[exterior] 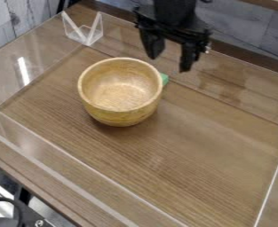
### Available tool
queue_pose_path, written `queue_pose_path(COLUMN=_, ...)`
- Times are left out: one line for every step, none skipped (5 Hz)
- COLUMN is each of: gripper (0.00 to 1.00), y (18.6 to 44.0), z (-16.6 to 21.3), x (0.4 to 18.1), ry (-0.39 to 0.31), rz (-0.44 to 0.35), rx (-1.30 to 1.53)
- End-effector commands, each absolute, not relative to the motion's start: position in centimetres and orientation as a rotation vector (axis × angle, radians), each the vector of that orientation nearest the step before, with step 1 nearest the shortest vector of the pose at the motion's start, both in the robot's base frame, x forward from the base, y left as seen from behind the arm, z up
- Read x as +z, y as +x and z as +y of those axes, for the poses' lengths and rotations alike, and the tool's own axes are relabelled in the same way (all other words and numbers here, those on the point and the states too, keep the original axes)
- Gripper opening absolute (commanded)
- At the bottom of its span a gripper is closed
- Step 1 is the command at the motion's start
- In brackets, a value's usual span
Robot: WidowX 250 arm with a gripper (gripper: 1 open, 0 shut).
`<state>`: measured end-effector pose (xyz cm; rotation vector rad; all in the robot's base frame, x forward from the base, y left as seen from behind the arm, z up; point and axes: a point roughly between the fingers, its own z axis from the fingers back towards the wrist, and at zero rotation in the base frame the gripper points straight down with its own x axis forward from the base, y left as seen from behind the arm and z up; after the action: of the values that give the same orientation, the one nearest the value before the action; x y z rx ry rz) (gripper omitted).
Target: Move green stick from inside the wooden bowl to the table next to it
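The wooden bowl [121,90] is round, light tan, and sits left of centre on the brown wood-grain table [201,151]. Its inside looks empty. A small bit of bright green, the green stick [163,79], shows on the table right behind the bowl's far right rim, mostly hidden by the bowl. My black gripper [172,51] hangs above and just behind that spot, its fingers apart and holding nothing.
Clear acrylic walls [22,66] ring the tabletop. A clear folded acrylic piece [82,29] stands at the back left. Bare table lies right of and in front of the bowl.
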<state>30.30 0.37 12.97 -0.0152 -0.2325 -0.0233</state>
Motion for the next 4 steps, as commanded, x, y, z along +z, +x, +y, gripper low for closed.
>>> queue_pose_path(gripper=1.00, y=31.2, z=1.3, x=14.1, ry=-0.007, rz=-0.289, rx=-0.021)
queue_pose_path(gripper=1.00, y=30.5, z=0.5, x=13.8, ry=-0.011, rz=-0.272, rx=-0.031)
queue_pose_path(gripper=1.00, y=30.1, z=-0.8, x=13.9, ry=-0.015, rz=-0.269, rx=-0.040)
queue_pose_path(gripper=1.00, y=31.1, z=0.7, x=13.9, ry=-0.005, rz=-0.296, rx=-0.022)
